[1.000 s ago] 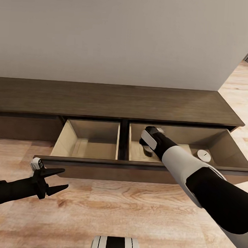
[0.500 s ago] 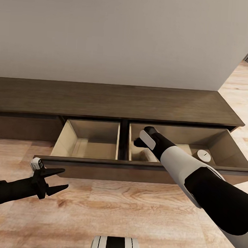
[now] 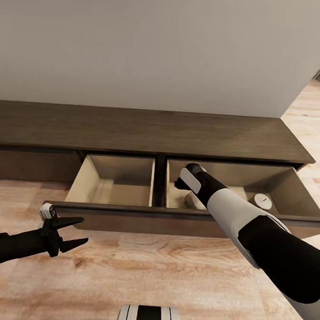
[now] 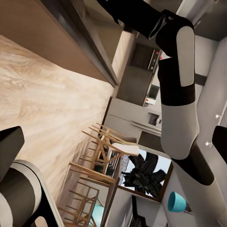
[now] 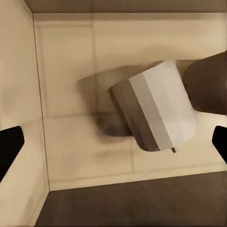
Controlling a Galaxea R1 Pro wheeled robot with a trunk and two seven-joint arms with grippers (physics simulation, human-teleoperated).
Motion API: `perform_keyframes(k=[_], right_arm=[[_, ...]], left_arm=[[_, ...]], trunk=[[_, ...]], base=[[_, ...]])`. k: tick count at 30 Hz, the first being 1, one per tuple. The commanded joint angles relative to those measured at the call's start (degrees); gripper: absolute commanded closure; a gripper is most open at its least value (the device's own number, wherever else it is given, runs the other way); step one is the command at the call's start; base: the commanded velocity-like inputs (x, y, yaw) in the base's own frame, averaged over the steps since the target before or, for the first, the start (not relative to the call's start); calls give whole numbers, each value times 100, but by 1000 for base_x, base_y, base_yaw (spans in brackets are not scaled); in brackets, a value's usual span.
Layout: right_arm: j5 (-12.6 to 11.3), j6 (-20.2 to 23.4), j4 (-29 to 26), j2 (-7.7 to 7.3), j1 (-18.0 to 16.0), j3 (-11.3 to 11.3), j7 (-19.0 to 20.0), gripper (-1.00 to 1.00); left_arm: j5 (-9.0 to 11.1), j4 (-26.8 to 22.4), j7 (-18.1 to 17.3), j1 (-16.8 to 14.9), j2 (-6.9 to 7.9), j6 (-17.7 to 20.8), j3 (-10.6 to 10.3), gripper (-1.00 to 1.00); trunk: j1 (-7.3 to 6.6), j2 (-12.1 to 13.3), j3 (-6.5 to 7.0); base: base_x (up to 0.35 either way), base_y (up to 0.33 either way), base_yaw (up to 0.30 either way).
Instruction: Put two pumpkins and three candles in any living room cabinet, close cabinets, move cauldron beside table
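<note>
Head view: a long, low dark-brown cabinet (image 3: 147,130) stands against a plain pale-grey wall (image 3: 153,45) on a light wood plank floor (image 3: 171,270). Its front is pulled out, showing two pale wood compartments side by side w/ a dark divider between them. The left compartment looks bare. In the right one, a candle (image 3: 263,200) – short, beige-grey, flat top w/ a wick dot – stands upright near the right end.

The right arm reaches down into the right compartment's left part; the right gripper (image 5: 113,142) has its fingers spread wide, black tips at opposite edges of the wrist view. Between them a second candle (image 5: 156,106) is tilted, apart from both fingers, above the compartment's pale bottom, a shadow under it. Cannot tell if it touches the wood.

The left gripper (image 3: 74,231) hangs over the floor in front of the cabinet's left part, jaws apart, holding nothing.

Left wrist view: plank floor, wooden chairs (image 4: 101,156) and grey kitchen units (image 4: 137,85) far off.
</note>
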Motion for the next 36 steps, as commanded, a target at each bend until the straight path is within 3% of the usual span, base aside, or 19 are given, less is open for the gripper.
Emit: perform_keyframes(k=[1,11,28,36], right_arm=[[-63,26,-3,-3,-5,46,-31,-100],[-74,662,20,14,-5,39,80,-100],[-83,1020,21,17,-5,35,72,-100],[-198,1140,21,-9,-5,35,78,-100]], left_arm=[[-42,4,-58,-5,6,2,-12,-100],[-38,4,-58,-5,6,2,-11,-100],[-36,4,-55,-5,4,2,-11,-100],[-37,4,-50,-9,-2,2,-12,-100]], trunk=[[-3,0,19],[-29,13,240],[-73,36,617],[-93,47,794]], base=[[0,0,0],[0,0,0],[0,0,0],[0,0,0]])
